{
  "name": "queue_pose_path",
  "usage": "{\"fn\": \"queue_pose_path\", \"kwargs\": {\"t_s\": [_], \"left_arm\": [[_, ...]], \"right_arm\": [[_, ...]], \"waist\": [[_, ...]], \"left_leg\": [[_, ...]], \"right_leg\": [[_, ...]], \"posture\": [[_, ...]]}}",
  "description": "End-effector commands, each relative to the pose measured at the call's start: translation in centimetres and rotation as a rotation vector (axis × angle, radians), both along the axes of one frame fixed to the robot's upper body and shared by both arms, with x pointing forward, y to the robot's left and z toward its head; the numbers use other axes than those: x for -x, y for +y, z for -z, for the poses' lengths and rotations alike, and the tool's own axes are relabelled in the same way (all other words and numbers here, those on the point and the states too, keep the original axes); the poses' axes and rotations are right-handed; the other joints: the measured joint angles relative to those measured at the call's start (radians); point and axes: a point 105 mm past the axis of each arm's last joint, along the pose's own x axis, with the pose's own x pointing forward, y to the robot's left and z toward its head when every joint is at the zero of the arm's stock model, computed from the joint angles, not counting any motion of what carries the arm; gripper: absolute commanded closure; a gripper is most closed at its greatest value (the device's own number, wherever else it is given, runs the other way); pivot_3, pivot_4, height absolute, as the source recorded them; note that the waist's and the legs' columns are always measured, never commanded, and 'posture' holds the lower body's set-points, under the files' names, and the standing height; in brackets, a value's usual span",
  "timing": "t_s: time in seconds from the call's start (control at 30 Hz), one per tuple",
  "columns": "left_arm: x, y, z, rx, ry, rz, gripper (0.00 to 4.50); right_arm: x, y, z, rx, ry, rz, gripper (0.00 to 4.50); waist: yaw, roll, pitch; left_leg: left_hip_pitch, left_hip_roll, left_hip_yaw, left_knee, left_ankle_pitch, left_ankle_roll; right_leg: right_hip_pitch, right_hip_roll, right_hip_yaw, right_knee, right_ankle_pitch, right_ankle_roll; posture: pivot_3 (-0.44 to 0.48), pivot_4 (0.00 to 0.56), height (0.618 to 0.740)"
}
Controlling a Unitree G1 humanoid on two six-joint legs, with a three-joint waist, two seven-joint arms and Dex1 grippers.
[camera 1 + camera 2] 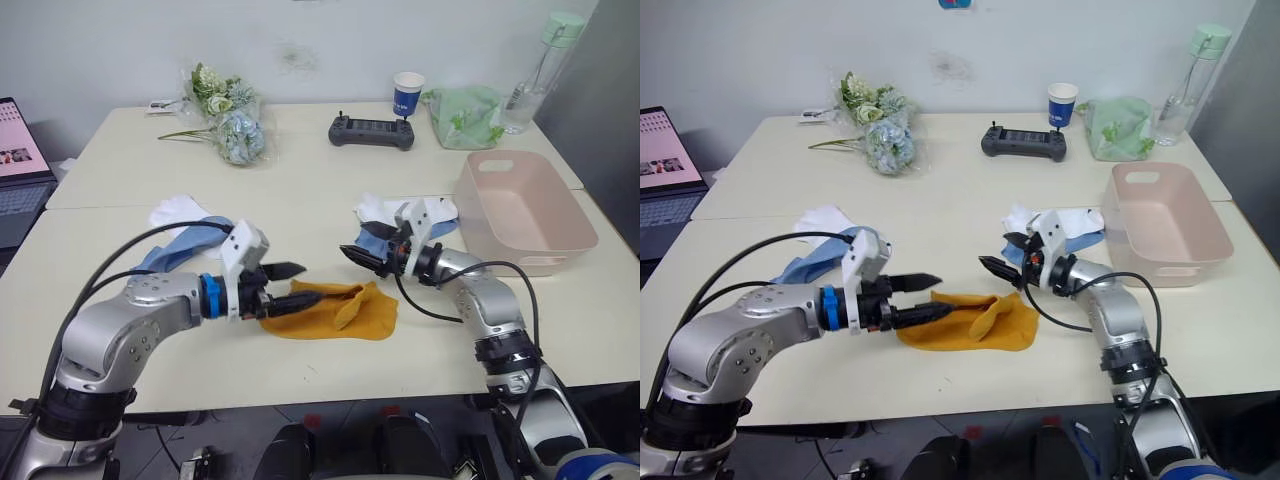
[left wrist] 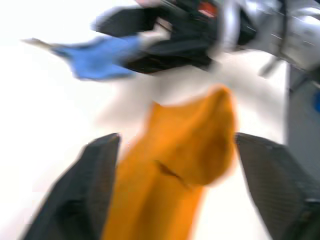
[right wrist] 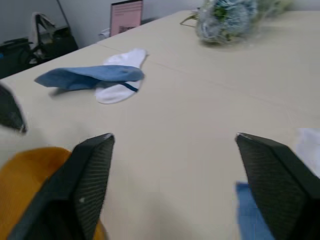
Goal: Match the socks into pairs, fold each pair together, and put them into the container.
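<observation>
Left gripper (image 1: 290, 285) open, fingers spread over near end of orange socks (image 1: 335, 311) lying flat mid-table. Right gripper (image 1: 362, 259) open, empty, just above table beside blue and white socks (image 1: 385, 215). Second blue and white socks (image 1: 185, 228) behind left arm. Pink basket (image 1: 524, 212) at right edge, no socks inside.

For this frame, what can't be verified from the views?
- Mustard socks: head views show one heap; whether two lie stacked is unclear.
- Right-side white and blue socks: partly hidden behind the right gripper.
- Container: near wall hides the near edge of its floor.
</observation>
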Motion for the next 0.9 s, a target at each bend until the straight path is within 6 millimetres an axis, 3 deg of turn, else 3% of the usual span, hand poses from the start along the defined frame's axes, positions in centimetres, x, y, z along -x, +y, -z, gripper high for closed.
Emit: {"fn": "queue_pose_path", "kwargs": {"t_s": [0.03,0.27,0.47,0.63,0.73,0.9], "left_arm": [[-1.1,1.2,-2.0,0.006,-0.104,-0.022,0.01],[-0.4,2.9,-0.4,-0.178,-0.149,0.082,0.01],[-1.4,1.9,1.1,-0.266,-0.279,0.138,0.01],[-1.7,1.0,2.8,-0.335,-0.334,0.208,0.01],[-2.2,0.6,3.6,-0.37,-0.36,0.234,0.01],[-2.9,-0.1,3.8,-0.378,-0.403,0.27,1.26]], "right_arm": [[1.1,-1.2,-1.5,0.024,-0.07,0.001,0.0],[5.0,-3.5,-1.1,0.073,0.014,-0.028,0.0],[8.4,-3.9,0.6,0.104,0.161,-0.09,0.0],[10.5,-3.0,1.9,0.153,0.235,-0.17,0.0],[10.8,-2.1,2.6,0.157,0.249,-0.181,0.0],[9.6,-1.7,2.7,0.125,0.235,-0.126,0.0]], "waist": [[-0.001,0.0,0.0],[0.001,0.0,0.0],[0.012,0.0,0.0],[0.013,0.0,0.0],[0.014,0.0,0.0],[0.015,0.0,0.0]], "left_leg": [[0.0,0.0,0.0,0.0,0.0,0.0],[-0.001,0.0,0.001,-0.001,0.0,0.0],[0.0,0.0,0.001,0.0,-0.001,0.002],[0.0,0.0,0.001,0.0,-0.002,0.003],[0.0,0.0,0.0,0.0,-0.002,0.004],[0.0,-0.001,0.0,0.0,-0.002,0.003]], "right_leg": [[0.0,0.0,0.0,0.0,0.0,0.0],[-0.001,0.0,0.001,-0.001,0.0,0.0],[0.001,-0.002,0.0,-0.001,0.0,0.0],[0.001,-0.001,0.0,-0.001,0.0,0.0],[0.002,-0.001,-0.001,-0.001,0.0,0.0],[0.002,-0.001,-0.001,-0.001,0.0,0.0]], "posture": [[0.0,0.15,0.74],[0.0,0.15,0.74],[0.0,0.15,0.74],[0.0,0.15,0.74],[0.0,0.15,0.74],[0.0,0.15,0.74]]}}
